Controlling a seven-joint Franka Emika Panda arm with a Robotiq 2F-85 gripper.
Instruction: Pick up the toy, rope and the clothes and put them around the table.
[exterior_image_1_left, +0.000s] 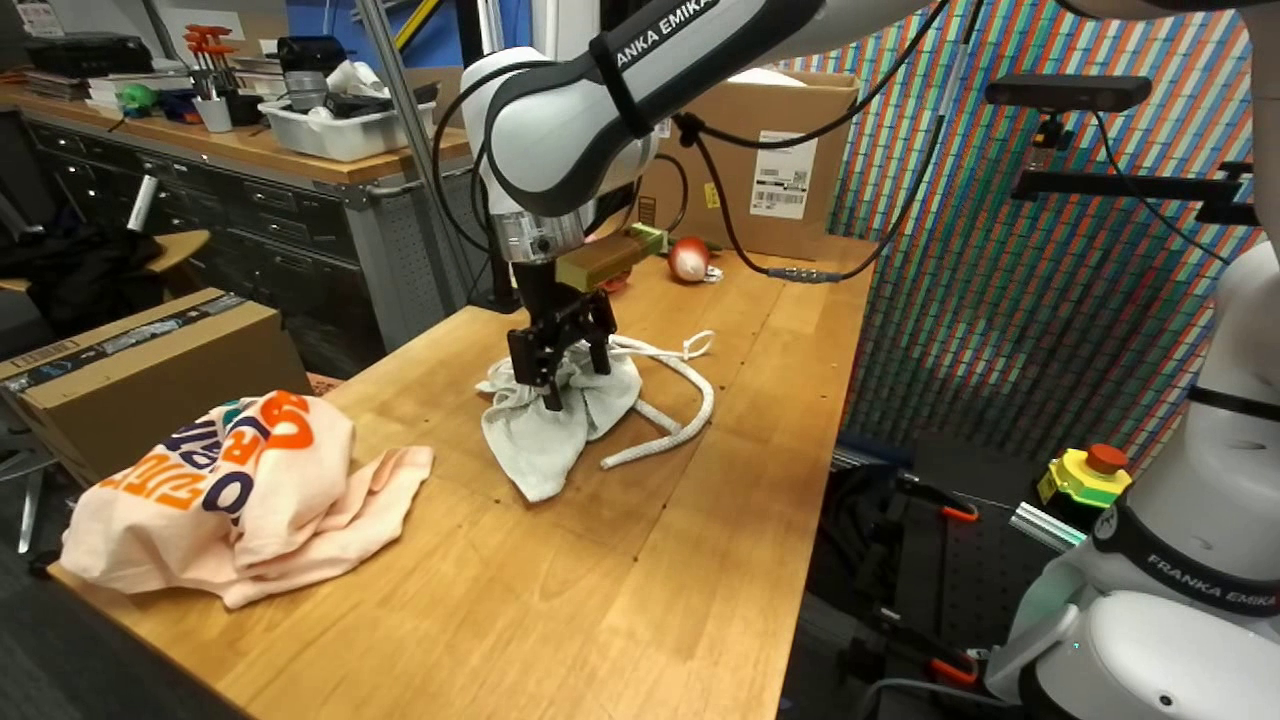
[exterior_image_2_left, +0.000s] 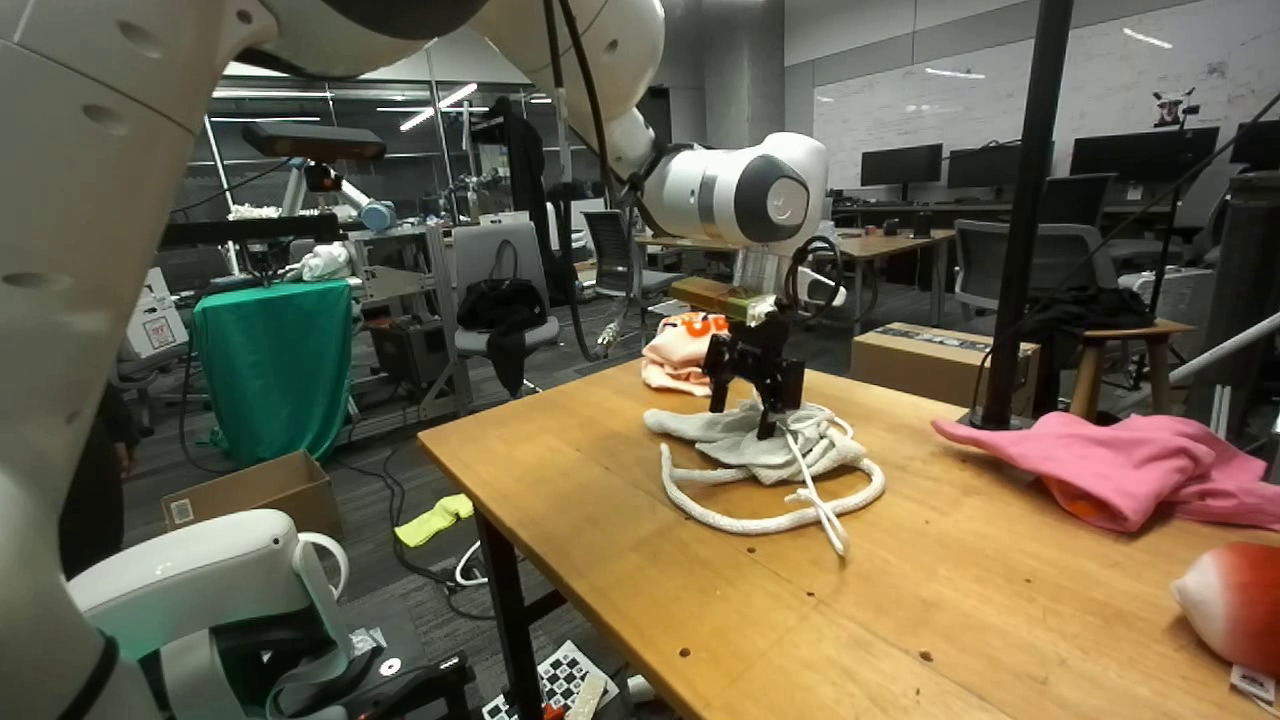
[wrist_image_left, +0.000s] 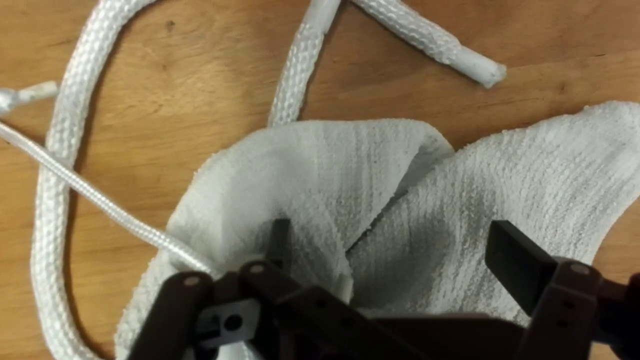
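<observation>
My gripper (exterior_image_1_left: 577, 382) is open, pointing down at a crumpled pale grey cloth (exterior_image_1_left: 545, 455) on the wooden table (exterior_image_1_left: 560, 600). In the wrist view the fingers (wrist_image_left: 390, 237) stand wide apart over the cloth (wrist_image_left: 320, 165); the left fingertip seems to touch a fold. A white rope (exterior_image_2_left: 740, 523) curves beside and partly under the cloth; a thin cord from it crosses the cloth's edge in the wrist view (wrist_image_left: 115, 212). A peach printed garment (exterior_image_1_left: 290, 500) lies at a table corner. A pink cloth (exterior_image_2_left: 1130, 460) and a red-and-white toy (exterior_image_2_left: 1235, 600) lie elsewhere on the table.
A black pole (exterior_image_2_left: 1020, 200) rises at the table's edge by the pink cloth. A large cardboard box (exterior_image_1_left: 770, 150) stands behind the toy. Another box (exterior_image_1_left: 150, 370) is beside the table near the peach garment. Cables (exterior_image_1_left: 800, 275) hang from the arm.
</observation>
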